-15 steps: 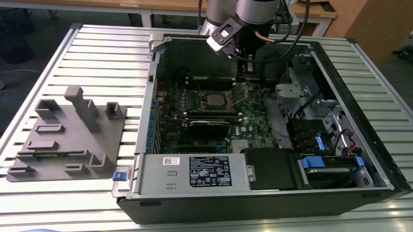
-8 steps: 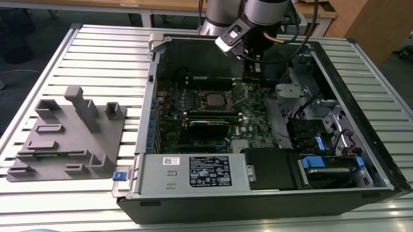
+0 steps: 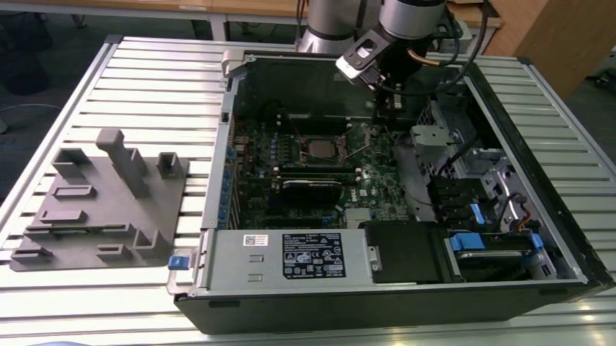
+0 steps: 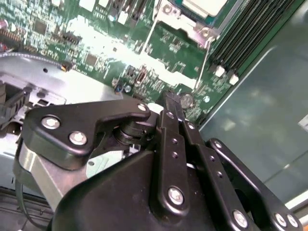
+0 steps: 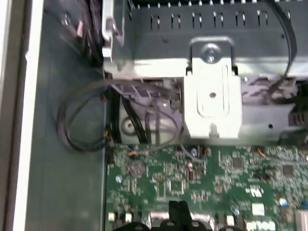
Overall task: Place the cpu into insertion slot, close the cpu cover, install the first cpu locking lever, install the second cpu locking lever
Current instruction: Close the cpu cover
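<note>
The cpu [image 3: 318, 149] lies flat in the insertion slot [image 3: 300, 156] on the green motherboard, inside the open case. In the second wrist view its silver top [image 4: 204, 5] sits inside the cpu cover [image 4: 185, 24], which lies down around it. Two thin wire levers [image 4: 206, 62] stand out from the socket's sides. My gripper [image 3: 389, 108] hangs above the board, behind the socket and towards the exterior view's right. Its black fingers [image 4: 169, 103] are shut together with nothing between them. The tips [image 5: 178, 209] hover over the board's edge.
The case's black walls [image 3: 500, 108] surround the work area. Long memory slots [image 4: 245, 33] run beside the socket. A metal bracket [image 5: 211, 96] and loose cables [image 5: 82, 120] sit near the gripper. A power supply [image 3: 288, 256] is at the front, and a grey fixture [image 3: 106, 202] stands at the exterior view's left.
</note>
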`<state>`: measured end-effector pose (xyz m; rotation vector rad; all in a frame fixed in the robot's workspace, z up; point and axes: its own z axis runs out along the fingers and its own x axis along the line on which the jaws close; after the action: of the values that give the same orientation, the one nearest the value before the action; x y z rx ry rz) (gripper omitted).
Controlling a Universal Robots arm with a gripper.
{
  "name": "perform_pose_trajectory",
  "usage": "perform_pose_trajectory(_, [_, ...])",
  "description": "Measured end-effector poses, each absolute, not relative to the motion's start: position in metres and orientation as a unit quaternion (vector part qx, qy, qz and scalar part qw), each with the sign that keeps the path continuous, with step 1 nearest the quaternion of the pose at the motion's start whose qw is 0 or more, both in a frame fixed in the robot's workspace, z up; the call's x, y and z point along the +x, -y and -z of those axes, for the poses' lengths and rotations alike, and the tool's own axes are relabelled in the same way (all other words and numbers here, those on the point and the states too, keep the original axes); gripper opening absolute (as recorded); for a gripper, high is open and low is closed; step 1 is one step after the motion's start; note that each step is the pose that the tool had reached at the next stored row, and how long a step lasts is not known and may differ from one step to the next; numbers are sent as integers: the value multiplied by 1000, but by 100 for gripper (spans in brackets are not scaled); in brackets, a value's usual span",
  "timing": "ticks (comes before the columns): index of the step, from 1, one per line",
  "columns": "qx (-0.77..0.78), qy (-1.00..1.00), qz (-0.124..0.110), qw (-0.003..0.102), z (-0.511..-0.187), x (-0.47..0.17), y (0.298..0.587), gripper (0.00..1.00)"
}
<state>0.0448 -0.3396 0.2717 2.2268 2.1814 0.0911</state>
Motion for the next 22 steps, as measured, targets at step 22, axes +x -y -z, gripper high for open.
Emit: perform_pose_trajectory(22, [714, -699, -29, 12, -244, 53, 340, 11])
